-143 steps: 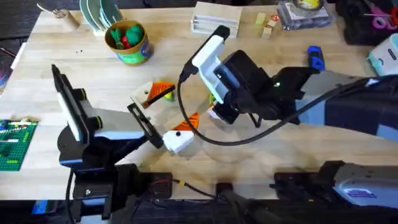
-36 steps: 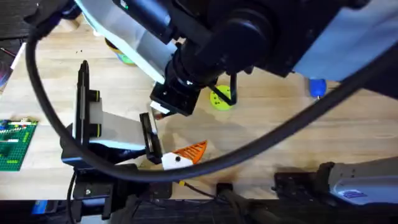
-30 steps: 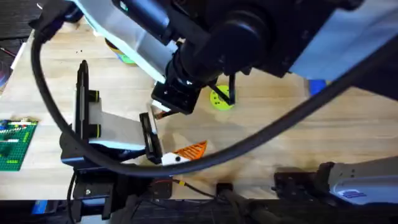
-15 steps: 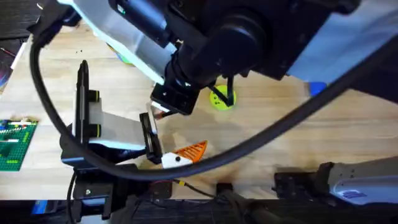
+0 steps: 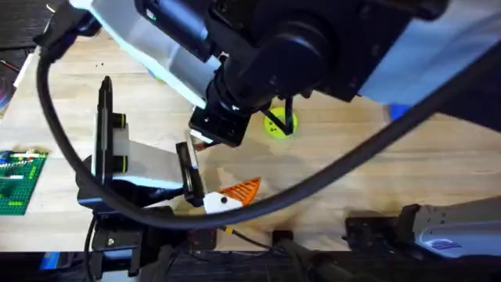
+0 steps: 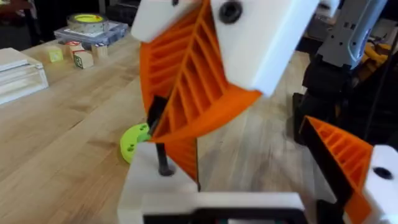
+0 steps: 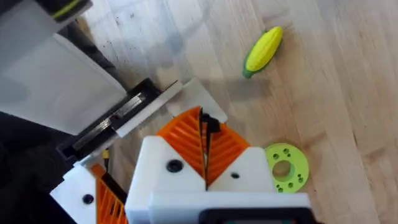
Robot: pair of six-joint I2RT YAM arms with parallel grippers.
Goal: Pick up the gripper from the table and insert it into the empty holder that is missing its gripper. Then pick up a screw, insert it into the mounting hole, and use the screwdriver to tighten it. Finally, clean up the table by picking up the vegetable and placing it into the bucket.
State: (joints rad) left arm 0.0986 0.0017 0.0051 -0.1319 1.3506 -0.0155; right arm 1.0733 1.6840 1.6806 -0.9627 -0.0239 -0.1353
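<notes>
In the overhead view, the upper half of the frame is crossed by the right arm [image 5: 313, 55], large, dark and blurred. Its wrist end is seen left of centre, above the wooden table [image 5: 352, 180]. The left gripper [image 5: 223, 196] is seen at the lower centre, with one white-and-orange finger pointing right. A lime-green disc [image 5: 278, 125] lies just right of the wrist end. A green studded board [image 5: 16, 180] rests at the lower left edge.

In the left wrist view, the left gripper [image 6: 239, 155] is shown released, its two fingers well apart at the bottom. The right gripper [image 6: 186, 118] hangs in the upper centre between them, its orange ribbed pads clenched. A thin black piece [image 6: 160, 140] is pinched at their left edge, with its lower end at the white block in the lower left. The disc [image 6: 134, 140] lies behind it on the table [image 6: 62, 124].

In the right wrist view, the right gripper [image 7: 204, 134] is shown closed at centre, the black piece [image 7: 210, 124] caught at its tip. The vegetable [image 7: 262, 50] lies in the upper right, alone on the table [image 7: 348, 93] and well apart from both grippers. The disc [image 7: 286, 167] lies just right of the fingers.
</notes>
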